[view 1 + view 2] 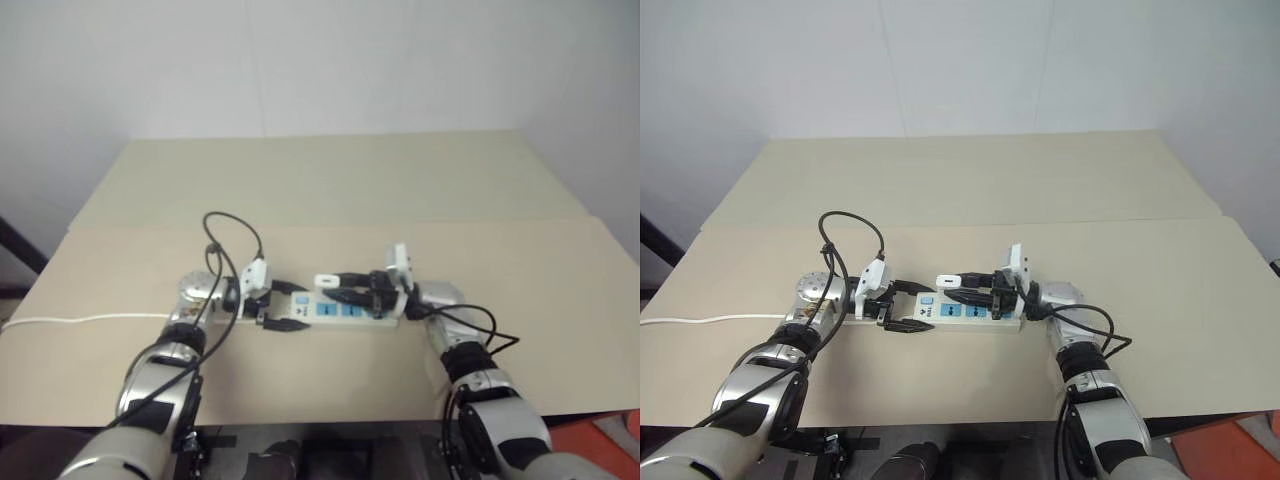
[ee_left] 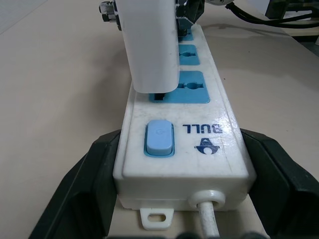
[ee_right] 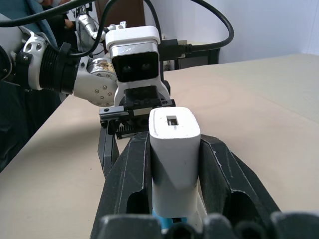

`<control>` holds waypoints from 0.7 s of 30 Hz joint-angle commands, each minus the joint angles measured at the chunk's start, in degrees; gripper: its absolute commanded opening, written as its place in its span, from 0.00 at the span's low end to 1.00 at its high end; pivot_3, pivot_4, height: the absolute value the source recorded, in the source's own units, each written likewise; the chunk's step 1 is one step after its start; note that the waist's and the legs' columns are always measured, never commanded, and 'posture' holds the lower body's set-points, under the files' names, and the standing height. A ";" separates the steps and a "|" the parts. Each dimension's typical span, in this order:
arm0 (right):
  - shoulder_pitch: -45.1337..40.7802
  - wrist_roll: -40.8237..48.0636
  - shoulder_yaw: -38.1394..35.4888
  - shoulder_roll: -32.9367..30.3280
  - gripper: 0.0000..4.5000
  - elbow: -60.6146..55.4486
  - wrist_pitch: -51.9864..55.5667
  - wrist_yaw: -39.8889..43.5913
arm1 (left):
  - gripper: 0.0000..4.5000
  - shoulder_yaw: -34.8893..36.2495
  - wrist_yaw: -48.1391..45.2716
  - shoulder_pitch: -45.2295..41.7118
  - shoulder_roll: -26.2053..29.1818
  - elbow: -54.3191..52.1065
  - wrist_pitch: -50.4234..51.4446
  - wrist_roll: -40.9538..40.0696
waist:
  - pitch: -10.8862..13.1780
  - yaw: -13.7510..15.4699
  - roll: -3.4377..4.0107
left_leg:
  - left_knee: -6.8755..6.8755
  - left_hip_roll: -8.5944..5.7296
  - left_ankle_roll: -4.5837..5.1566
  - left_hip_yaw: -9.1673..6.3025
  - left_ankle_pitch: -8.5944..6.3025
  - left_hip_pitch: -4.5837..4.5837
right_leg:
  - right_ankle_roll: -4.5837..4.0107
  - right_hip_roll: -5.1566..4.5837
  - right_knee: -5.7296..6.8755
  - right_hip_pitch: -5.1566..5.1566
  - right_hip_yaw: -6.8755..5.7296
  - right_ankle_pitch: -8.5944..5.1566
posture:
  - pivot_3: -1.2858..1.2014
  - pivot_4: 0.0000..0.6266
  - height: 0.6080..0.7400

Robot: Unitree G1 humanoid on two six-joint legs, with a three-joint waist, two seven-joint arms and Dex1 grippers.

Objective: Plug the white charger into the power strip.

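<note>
The power strip lies flat on the tan sheet, its switch end toward my left arm. My left gripper straddles that end, with a black finger pressed on each long side of the strip. The white charger stands upright over the blue outlet nearest the switch, and my right gripper is shut on it from the other side. In the left wrist view the charger sits just above the outlet face, with a dark prong showing in the thin gap. In the right wrist view the charger is clamped between both fingers.
The strip's thin white cord runs off to the left edge. A black cable loops up from my left wrist and another from my right. The tan sheet covers the near table; its front edge lies close below my arms.
</note>
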 commanded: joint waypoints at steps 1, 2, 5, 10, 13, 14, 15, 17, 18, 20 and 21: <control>2.38 -2.22 0.70 -0.52 0.24 3.95 -0.37 -0.27 | 0.72 -1.04 -0.80 0.37 1.15 -0.27 -0.10 1.62 | -0.03 0.00 -0.04 | -0.01 0.00 0.00 0.00 0.00 0.02 | 0.00 0.00 0.00 0.01 0.00 0.00 | 0.52 0.24 1.00; 2.36 -2.24 0.66 -0.61 0.24 4.24 -0.56 -0.20 | 0.72 -1.04 -0.73 0.36 1.15 -0.27 -0.09 1.62 | -0.04 0.01 -0.07 | -0.01 0.00 0.00 0.00 -0.01 0.04 | 0.00 0.01 0.00 0.03 0.00 0.00 | 0.52 0.24 1.00; 2.17 -2.87 0.62 -1.25 0.24 5.63 -2.10 -0.04 | 0.72 -1.07 -0.73 0.39 1.23 -0.34 -0.06 1.58 | -0.09 0.01 -0.15 | -0.02 0.00 0.02 0.00 -0.03 0.11 | 0.00 0.01 -0.01 0.07 0.00 0.00 | 0.52 0.24 1.00; 0.52 -4.70 1.07 -2.29 0.24 8.69 -4.79 -0.63 | 0.72 -1.20 -0.70 0.29 1.20 -0.32 0.02 1.51 | -0.10 0.02 -0.16 | -0.06 0.01 0.03 0.00 -0.07 0.26 | 0.01 0.03 -0.04 0.18 0.01 -0.01 | 0.52 0.24 1.00; -1.04 -5.69 1.32 -3.11 0.24 10.73 -5.44 -1.22 | 0.72 -1.22 -0.65 0.17 1.14 -0.20 0.01 1.53 | -0.10 0.01 -0.16 | -0.08 0.01 0.02 0.00 -0.08 0.32 | 0.01 0.06 -0.06 0.21 0.07 -0.01 | 0.52 0.24 1.00; -1.52 -6.17 1.52 -3.55 0.24 11.52 -5.62 -1.46 | 0.72 -1.22 -0.63 0.14 1.12 -0.20 0.05 1.52 | -0.10 0.01 -0.16 | -0.09 0.00 0.02 0.00 -0.08 0.36 | 0.01 0.07 -0.07 0.25 0.10 -0.01 | 0.52 0.24 1.00; -1.89 -6.65 1.77 -4.08 0.24 12.33 -6.12 -1.49 | 0.72 -1.22 -0.65 0.16 1.13 -0.25 0.08 1.51 | -0.10 0.01 -0.16 | -0.10 0.00 0.03 0.00 -0.08 0.42 | 0.01 0.10 -0.08 0.31 0.14 -0.01 | 0.52 0.24 1.00; -2.72 -7.56 2.37 -5.15 0.24 14.16 -6.30 -2.00 | 0.72 -1.22 -0.64 0.16 1.14 -0.31 0.14 1.51 | -0.09 0.02 -0.16 | -0.16 0.00 0.04 0.00 -0.11 0.54 | 0.01 0.16 -0.14 0.40 0.25 -0.01 | 0.52 0.24 1.00; -3.02 -7.88 2.70 -5.55 0.24 14.96 -6.63 -2.23 | 0.72 -1.22 -0.63 0.16 1.15 -0.32 0.16 1.51 | -0.09 0.09 -0.16 | -0.19 0.00 0.03 0.00 -0.17 0.64 | 0.01 0.24 -0.21 0.47 0.35 -0.02 | 0.52 0.24 1.00; -3.31 -8.49 3.54 -6.29 0.24 16.27 -7.15 -2.42 | 0.72 -1.24 -0.57 0.15 1.16 -0.31 0.14 1.53 | -0.09 0.14 -0.15 | -0.28 0.05 0.01 -0.01 -0.22 0.79 | 0.01 0.46 -0.47 0.64 0.58 -0.02 | 0.52 0.24 1.00; -3.33 -8.75 3.84 -6.54 0.24 16.79 -7.26 -2.75 | 0.72 -1.24 -0.55 0.14 1.17 -0.31 0.15 1.52 | -0.09 0.14 -0.15 | -0.35 0.05 0.00 -0.06 -0.22 0.83 | 0.00 0.57 -0.62 0.69 0.71 -0.02 | 0.52 0.24 1.00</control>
